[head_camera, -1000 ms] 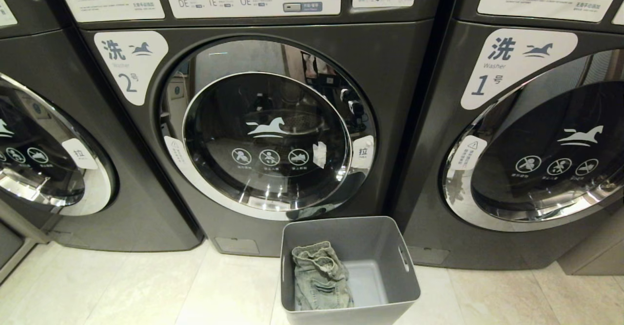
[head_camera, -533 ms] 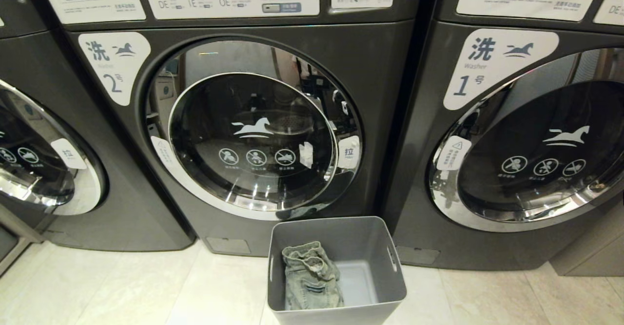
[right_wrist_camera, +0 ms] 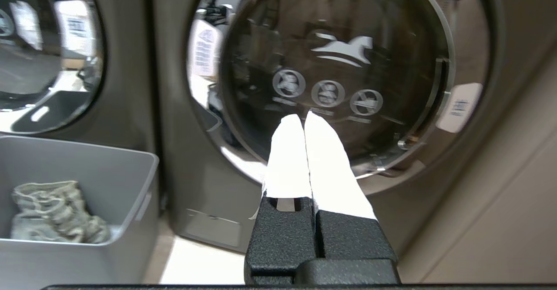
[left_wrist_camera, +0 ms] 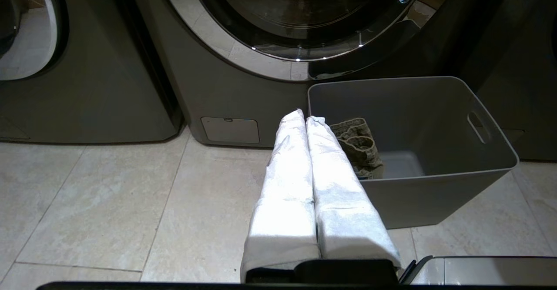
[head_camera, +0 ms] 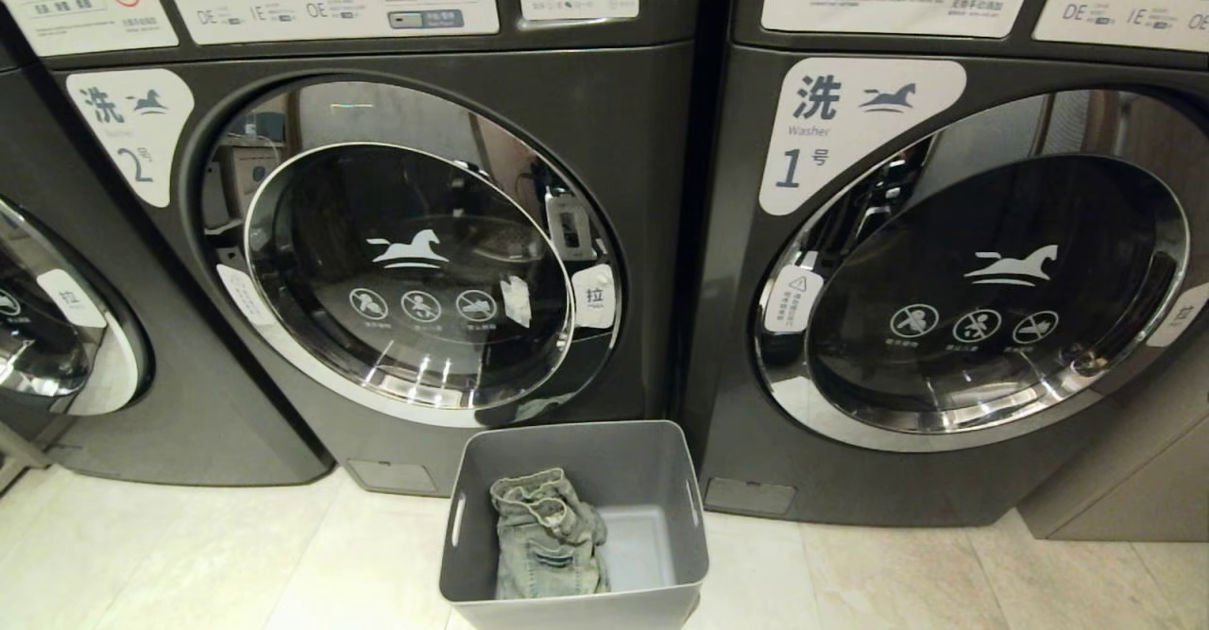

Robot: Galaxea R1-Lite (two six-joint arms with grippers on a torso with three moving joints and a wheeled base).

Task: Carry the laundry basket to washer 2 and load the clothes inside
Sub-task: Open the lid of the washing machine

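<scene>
Grey plastic is what I see first: the laundry basket [head_camera: 576, 526] stands on the tiled floor [head_camera: 189, 564], close against the foot of washer 2 [head_camera: 397, 262] and just toward the seam where washer 1 [head_camera: 963, 271] begins. So I judge the carrying part as good as done, since the bin already sits at the right machine.

Loading has not begun. Inside the bin the clothes [head_camera: 548, 540], one small crumpled piece of pale denim, lie against the wall on my left side. The round door of washer 2 is shut, with its pull tab [head_camera: 594, 296] on the edge nearer washer 1.

Neither arm shows from the head camera. From the wrist cameras, my left claw [left_wrist_camera: 306, 117] has its wrapped fingers pressed together on nothing and hangs beside the bin's near rim, over the floor. My right claw [right_wrist_camera: 303, 115] is likewise closed and empty, aimed at the glass of washer 1's door, clear of it.

What remains, as I read it: open washer 2's door, lift the denim out, and put it in the drum.
</scene>
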